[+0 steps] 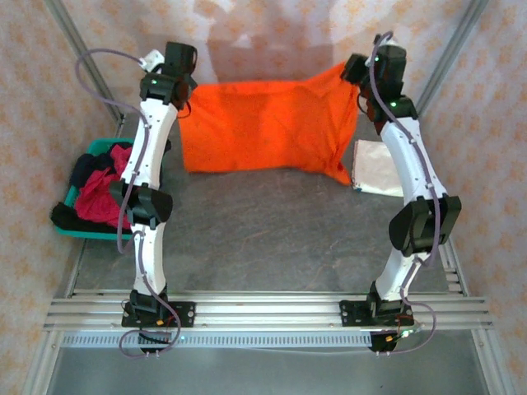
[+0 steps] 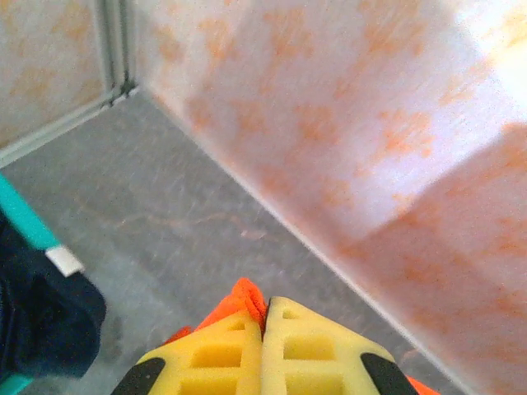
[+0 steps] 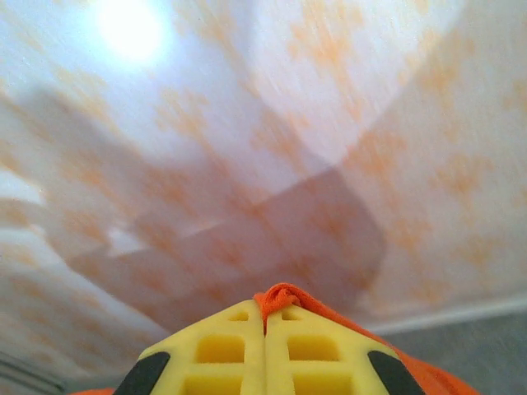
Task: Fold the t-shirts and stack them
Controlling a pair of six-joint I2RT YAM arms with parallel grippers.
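At the left edge of the grey worktop, a teal basket holds a crimson-pink t-shirt and a dark t-shirt; a white t-shirt lies flat by the right edge. Near the far edge, the left claw and right claw each clamp a corner of the orange t-shirt, spread between them.

Top view: from high up and behind, far off, looking down toward 12 o'clock over the whole table. Wrist views: at 11 and 1 o'clock, close up behind yellow fingers, facing the back wall. Shared everywhere: the orange shirt.
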